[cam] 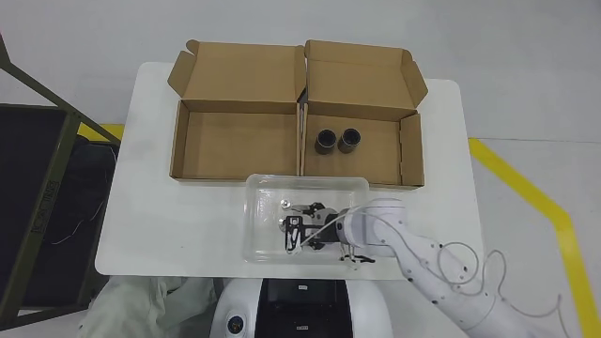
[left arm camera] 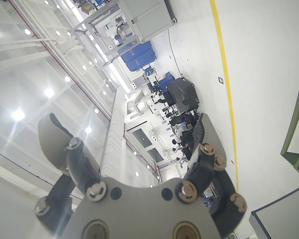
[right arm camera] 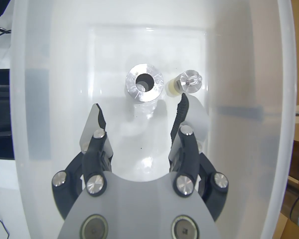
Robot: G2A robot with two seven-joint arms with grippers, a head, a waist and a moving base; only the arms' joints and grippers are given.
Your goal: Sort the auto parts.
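We see a white table (cam: 141, 225) from above, holding two open cardboard boxes and a clear plastic bin.

The left gripper (left arm camera: 125, 123) is aimed away from the table, toward a bright workshop hall. Its two fingers are spread wide apart with nothing between them.

On the far left of the table sits the left box (cam: 192, 141), its lid flap folded back away from the robot.

Near the robot, just in front of the seam between the two boxes, lies the bin (cam: 305, 179). Two auto parts rest on its floor. One is a silver metal sleeve (right arm camera: 149, 93) with a round bore, its open end turned toward the gripper. The other is a small shiny metal part with a pale yellowish base, just beside the sleeve on its far side.

The right gripper (right arm camera: 140, 103) reaches into the bin from the right, on a white arm. Its fingers are parted and grip nothing. The sleeve lies just ahead of the gap between them. One fingertip (right arm camera: 183, 105) is very close to the small part, but we cannot tell whether it touches.

On the far right, touching the left box along one wall, sits the right box (cam: 385, 155). In its near-left part are two dark cylindrical parts, side by side and almost touching: the first (cam: 326, 140) to the left and the second (cam: 351, 138) to the right.
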